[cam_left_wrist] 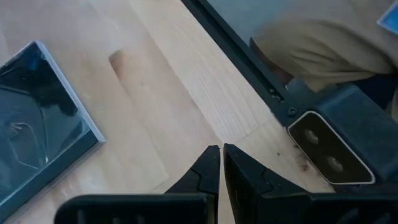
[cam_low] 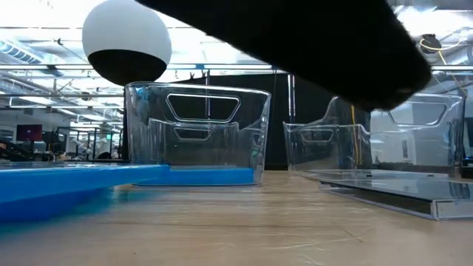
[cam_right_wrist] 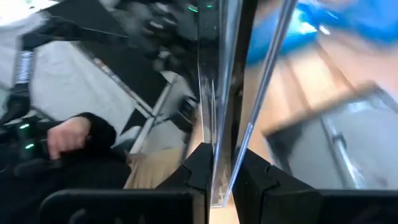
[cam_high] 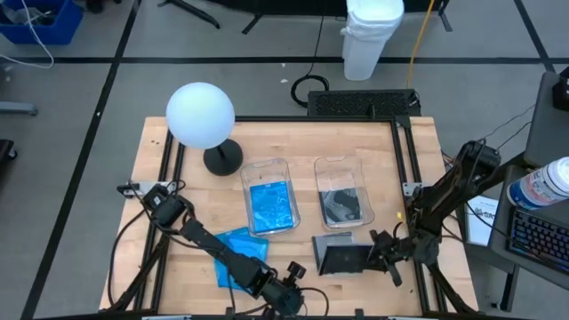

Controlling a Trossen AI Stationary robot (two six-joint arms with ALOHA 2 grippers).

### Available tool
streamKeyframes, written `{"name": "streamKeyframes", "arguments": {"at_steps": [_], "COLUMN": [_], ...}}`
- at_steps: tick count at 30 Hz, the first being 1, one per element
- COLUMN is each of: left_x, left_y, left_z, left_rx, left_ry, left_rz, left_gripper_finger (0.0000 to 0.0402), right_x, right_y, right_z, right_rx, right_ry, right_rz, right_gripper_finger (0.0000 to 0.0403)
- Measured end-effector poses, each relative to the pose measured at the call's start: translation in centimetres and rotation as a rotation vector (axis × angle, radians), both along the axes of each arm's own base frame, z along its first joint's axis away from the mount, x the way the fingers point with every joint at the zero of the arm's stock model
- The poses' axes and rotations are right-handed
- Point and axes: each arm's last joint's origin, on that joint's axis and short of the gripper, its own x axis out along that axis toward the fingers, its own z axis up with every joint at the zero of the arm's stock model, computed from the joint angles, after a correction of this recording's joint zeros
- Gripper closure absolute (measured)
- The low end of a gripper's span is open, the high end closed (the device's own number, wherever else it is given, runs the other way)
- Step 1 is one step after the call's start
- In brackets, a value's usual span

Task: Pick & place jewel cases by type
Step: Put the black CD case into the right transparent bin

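1. The right gripper [cam_high: 384, 256], near the table's [cam_high: 418, 147] front right edge, has its fingers [cam_right_wrist: 200, 163] clamped on the edge of a dark jewel case [cam_high: 342, 256].
2. The left gripper [cam_left_wrist: 221, 163] hangs narrowed, holding nothing, at the front edge.
3. Blue jewel cases [cam_high: 238, 253] lie front-left, with more in the left bin [cam_high: 268, 197]; dark cases sit in the right bin [cam_high: 342, 191].

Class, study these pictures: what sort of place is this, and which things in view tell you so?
Probably a robotics lab or workshop: a wooden table on a taped floor, a laptop to one side, trailing cables, and ceiling lights over benches and screens beyond.
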Motion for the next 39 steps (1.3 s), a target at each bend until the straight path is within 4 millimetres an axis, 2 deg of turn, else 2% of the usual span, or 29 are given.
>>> {"name": "streamKeyframes", "arguments": {"at_steps": [4, 7, 12, 15, 19, 23, 27, 32, 39], "left_x": [0.0, 0.0, -0.3, -0.5, -0.7, -0.8, -0.7, -0.5, 0.2], "left_y": [0.1, 0.1, 0.0, -0.2, -0.4, -0.5, -0.3, 0.2, 1.7], "left_z": [0.0, 0.0, -0.2, -0.3, -0.3, -0.3, -0.3, -0.4, -0.6], "left_rx": [0.005, 0.004, 0.017, 0.029, 0.056, 0.072, 0.078, 0.093, 0.128], "left_ry": [0.004, 0.007, 0.026, 0.033, 0.028, 0.023, 0.024, 0.042, 0.059], "left_rz": [0.0, -0.005, -0.014, -0.027, -0.065, -0.088, -0.089, -0.085, -0.076], "left_gripper_finger": [0.0371, 0.0371, 0.0371, 0.0371, 0.0371, 0.0371, 0.0371, 0.0371, 0.0371], "right_x": [1.2, 2.0, 2.4, 2.6, 3.3, 3.7, 2.8, 1.6, 3.4], "right_y": [0.3, -0.2, -2.8, -4.4, -6.0, -7.9, -10.9, -13.8, -15.7], "right_z": [3.1, 5.8, 10.5, 13.0, 15.5, 17.6, 18.3, 17.2, 14.6], "right_rx": [-0.105, -0.243, -0.441, -0.496, -0.563, -0.591, -0.547, -0.434, -0.196], "right_ry": [-0.089, -0.027, 0.266, 0.372, 0.439, 0.398, 0.441, 0.637, 0.794], "right_rz": [0.027, 0.016, -0.103, -0.154, -0.131, -0.15, -0.196, -0.251, -0.199], "right_gripper_finger": [0.037, 0.0372, 0.0375, 0.0372, 0.0373, 0.0375, 0.0373, 0.0375, 0.0373]}}
